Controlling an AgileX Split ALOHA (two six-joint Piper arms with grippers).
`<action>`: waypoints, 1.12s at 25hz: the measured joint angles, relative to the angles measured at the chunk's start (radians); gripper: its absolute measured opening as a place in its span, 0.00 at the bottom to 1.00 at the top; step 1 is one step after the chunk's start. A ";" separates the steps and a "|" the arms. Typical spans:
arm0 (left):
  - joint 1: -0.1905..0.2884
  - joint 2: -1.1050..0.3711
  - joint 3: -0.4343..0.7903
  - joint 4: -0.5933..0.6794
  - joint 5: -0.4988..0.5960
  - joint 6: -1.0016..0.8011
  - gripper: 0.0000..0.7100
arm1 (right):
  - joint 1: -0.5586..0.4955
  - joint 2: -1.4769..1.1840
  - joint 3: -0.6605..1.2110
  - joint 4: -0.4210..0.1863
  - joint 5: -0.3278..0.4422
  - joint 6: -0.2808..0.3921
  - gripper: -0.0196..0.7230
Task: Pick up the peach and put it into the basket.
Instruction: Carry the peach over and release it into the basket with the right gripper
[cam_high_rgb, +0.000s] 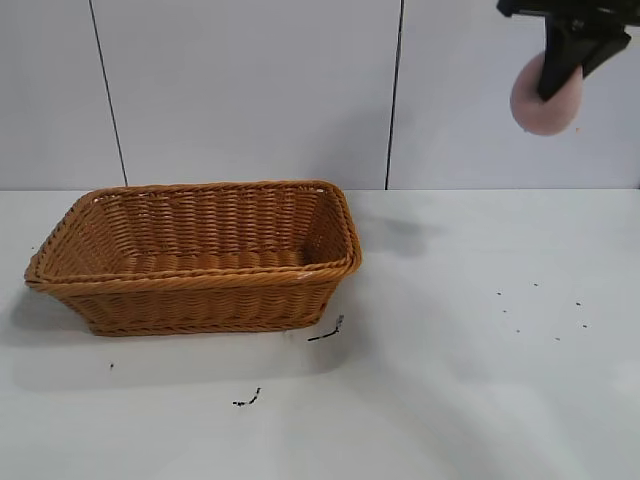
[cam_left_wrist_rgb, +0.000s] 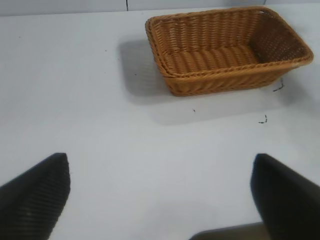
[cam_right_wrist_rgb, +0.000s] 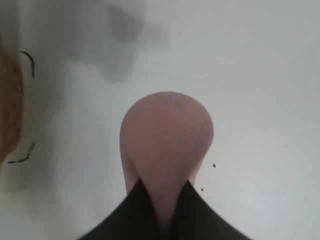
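1. A pale pink, matte peach (cam_high_rgb: 545, 100) is shown.
2. An orange-brown basket (cam_high_rgb: 200, 295) with a woven wicker pattern is seen.
3. A white table (cam_high_rgb: 480, 380), flecked with small black marks, is shown.
4. Black gripper fingers (cam_left_wrist_rgb: 35, 200) are seen.

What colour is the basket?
Orange-brown woven wicker basket; the left wrist view shows it best.

The basket (cam_high_rgb: 200, 262) is rough woven wicker; the peach (cam_right_wrist_rgb: 167, 145) looks smooth and matt; the table (cam_high_rgb: 480, 380) is smooth, faintly glossy.

The right gripper (cam_high_rgb: 556, 72) is cut off by the exterior view's top edge, its fingers partly covering the peach (cam_high_rgb: 540, 108).
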 joint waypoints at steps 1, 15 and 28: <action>0.000 0.000 0.000 0.000 0.000 0.000 0.98 | 0.035 0.000 -0.006 0.000 0.001 0.000 0.01; 0.000 0.000 0.000 0.000 0.000 0.000 0.98 | 0.355 0.181 -0.012 0.008 -0.211 0.001 0.01; 0.000 0.000 0.000 0.000 0.000 0.000 0.98 | 0.354 0.431 -0.012 -0.057 -0.320 0.013 0.10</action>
